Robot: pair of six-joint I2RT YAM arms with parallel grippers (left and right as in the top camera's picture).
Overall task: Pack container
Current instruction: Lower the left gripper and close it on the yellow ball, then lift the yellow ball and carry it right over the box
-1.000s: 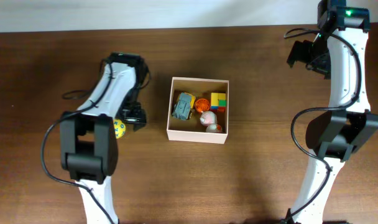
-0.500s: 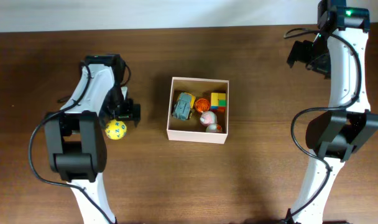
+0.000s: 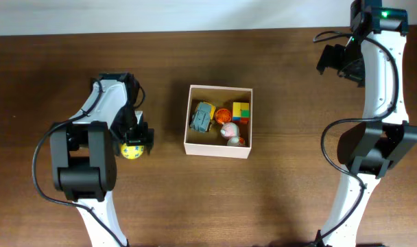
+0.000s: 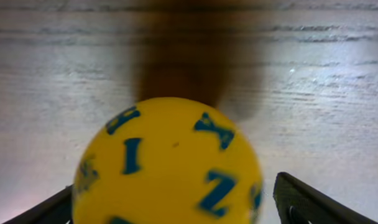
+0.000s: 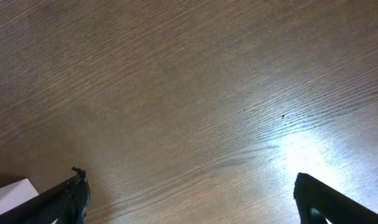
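The container [image 3: 218, 149], a square white-walled box with a tan inside, sits mid-table and holds a grey toy [image 3: 202, 117], an orange ball [image 3: 223, 114], a coloured block [image 3: 241, 111] and a pink-white toy [image 3: 229, 130]. A yellow ball with blue letters [image 3: 131, 151] lies on the table left of the box. My left gripper [image 3: 133, 143] is open with its fingers on either side of this ball [image 4: 167, 162]; a gap shows at the right finger. My right gripper [image 3: 335, 62] is open and empty over bare table [image 5: 189, 199] at the far right.
The table is dark brown wood. A white wall edge runs along the back. A white corner [image 5: 12, 191] shows at the lower left of the right wrist view.
My left gripper has moved back toward me and come down around the yellow ball, which has shifted slightly nearer. The right arm has not moved.
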